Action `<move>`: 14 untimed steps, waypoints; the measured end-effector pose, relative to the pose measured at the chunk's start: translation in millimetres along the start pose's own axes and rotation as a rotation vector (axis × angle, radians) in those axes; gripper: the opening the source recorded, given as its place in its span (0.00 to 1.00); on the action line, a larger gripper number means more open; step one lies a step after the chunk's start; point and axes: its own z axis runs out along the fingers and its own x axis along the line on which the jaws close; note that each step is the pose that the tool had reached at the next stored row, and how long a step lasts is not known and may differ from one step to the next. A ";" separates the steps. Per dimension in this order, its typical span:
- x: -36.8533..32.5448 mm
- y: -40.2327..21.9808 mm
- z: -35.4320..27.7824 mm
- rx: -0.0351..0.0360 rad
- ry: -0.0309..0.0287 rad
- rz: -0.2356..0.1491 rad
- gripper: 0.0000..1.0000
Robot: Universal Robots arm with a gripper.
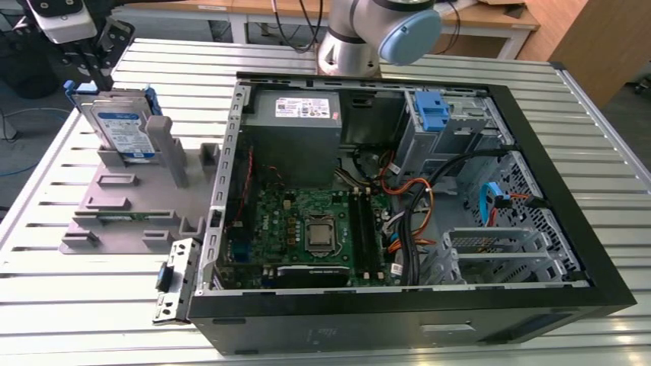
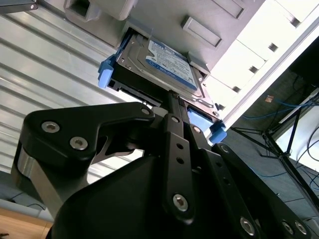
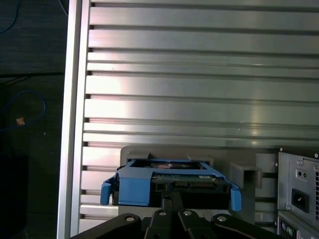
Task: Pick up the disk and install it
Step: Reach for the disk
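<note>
Ribbed aluminium worktop [image 1: 61, 305]. Disk [image 1: 120, 126] upright in grey holder [image 1: 133, 198], exterior view's left. Gripper [image 1: 97, 80] at disk's top edge; cannot tell whether jaws clamp it. Pick-up likely wants grip centred between blue rails [image 3: 134, 189], square to holder.

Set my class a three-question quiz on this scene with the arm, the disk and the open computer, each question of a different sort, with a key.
1. True or false: the disk already lies inside the computer case.
2. Multiple choice: where is the disk? A. Standing upright in the grey rack beside the case. B. Lying flat on the floor of the case. C. Hanging in the air, well clear of the rack.
3. Fill the gap: in the exterior view, the gripper is directly above the ____.

Key: 1 false; 2 A; 3 disk.
</note>
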 end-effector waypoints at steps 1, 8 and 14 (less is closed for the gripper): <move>-0.1 -0.2 0.2 0.0001 0.0001 -0.002 0.11; -0.8 -0.4 1.2 0.0028 0.0003 -0.010 0.11; -1.1 -0.4 1.4 0.0039 0.0006 -0.011 0.11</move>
